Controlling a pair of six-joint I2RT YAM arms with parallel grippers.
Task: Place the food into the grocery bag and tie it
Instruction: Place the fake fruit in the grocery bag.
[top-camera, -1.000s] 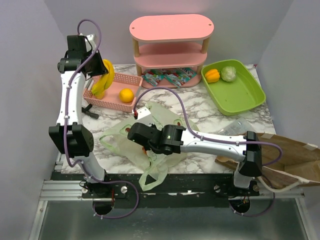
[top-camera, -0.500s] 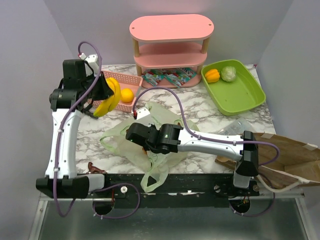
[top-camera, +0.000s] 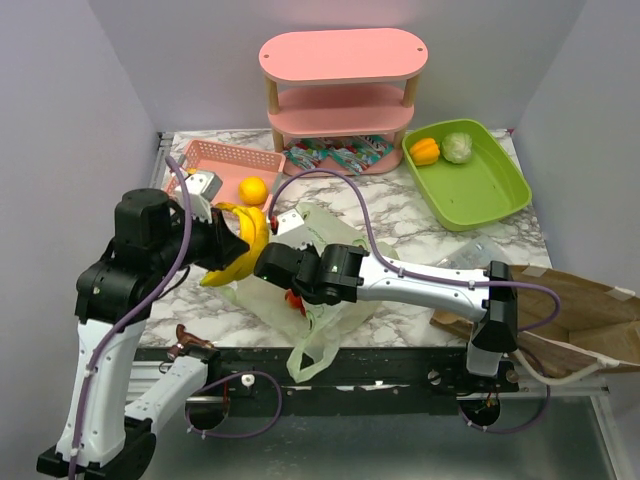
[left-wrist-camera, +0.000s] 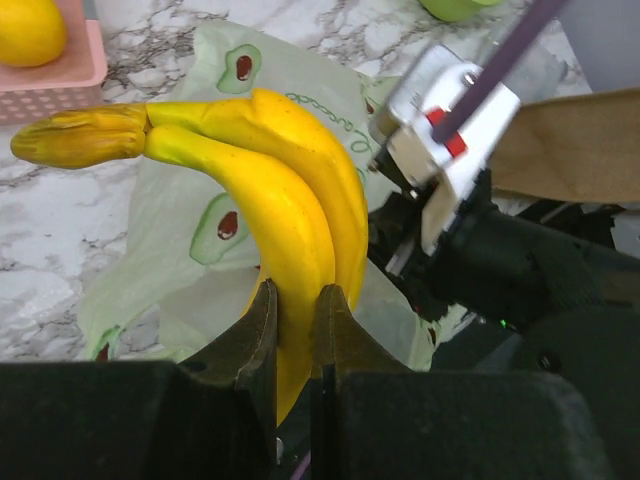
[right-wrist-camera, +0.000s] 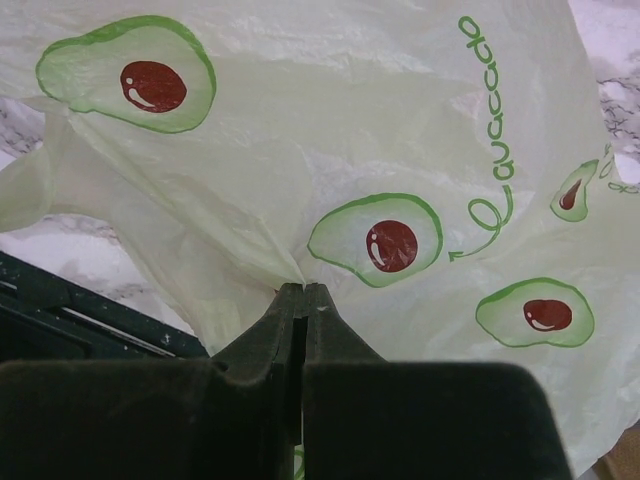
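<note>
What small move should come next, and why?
Probably ease the left pincer down toward the grocery bag: it grips the bananas over it, while the right pincer pinches the plastic. The opening itself is not clear.

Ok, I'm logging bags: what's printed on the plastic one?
The grocery bag shows halved avocados on pale green; right wrist view.

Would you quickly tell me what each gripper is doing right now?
Left gripper: closed on the bananas.
Right gripper: closed, pinching the grocery bag.
</note>
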